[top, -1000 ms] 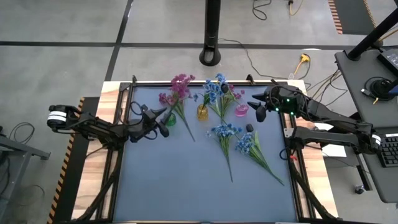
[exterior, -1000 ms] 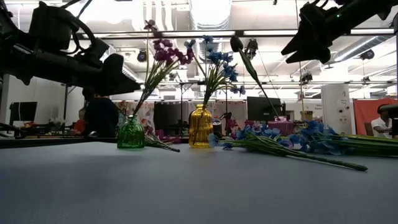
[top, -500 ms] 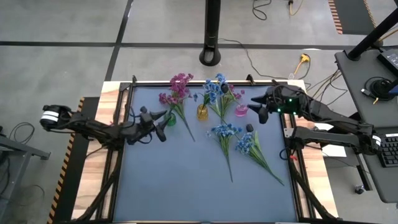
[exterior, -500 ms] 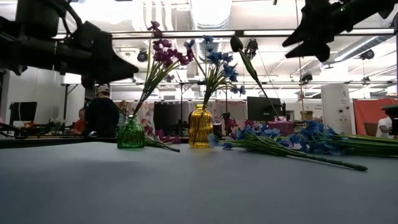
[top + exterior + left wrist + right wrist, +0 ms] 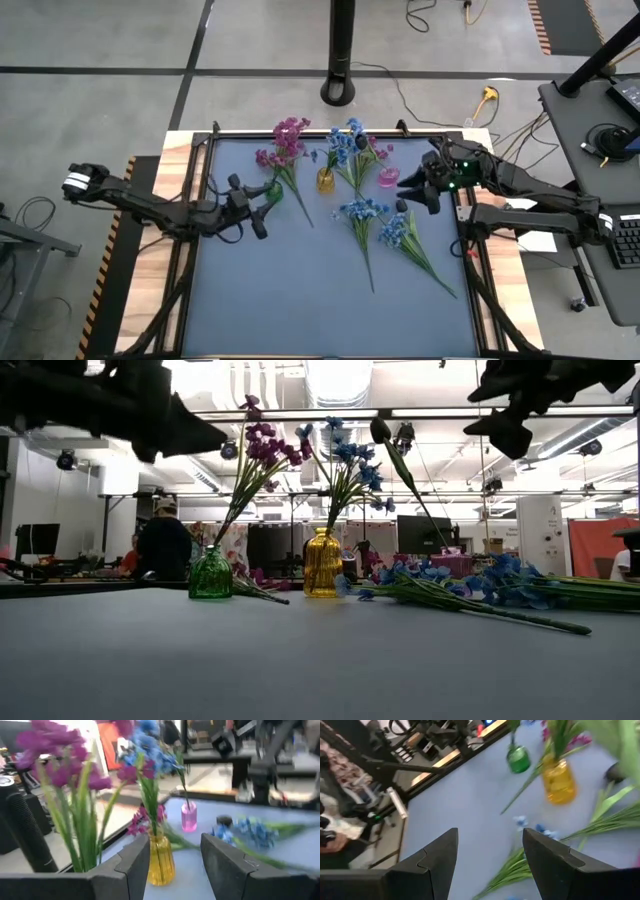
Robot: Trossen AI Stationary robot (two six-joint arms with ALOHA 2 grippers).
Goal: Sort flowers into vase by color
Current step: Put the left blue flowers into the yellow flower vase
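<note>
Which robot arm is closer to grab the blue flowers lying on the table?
Probably the right one. Its open claw hangs right by the loose blue flowers, while the left claw, also open, sits across the table near the green vase.

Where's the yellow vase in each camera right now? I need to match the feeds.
High view: yellow vase at the mat's far edge, centre.
Low view: centre, right of the green vase.
Left wrist view: between the open fingers.
Right wrist view: upper right.
Shared landmark: the green vase, in all but the left wrist view.
</note>
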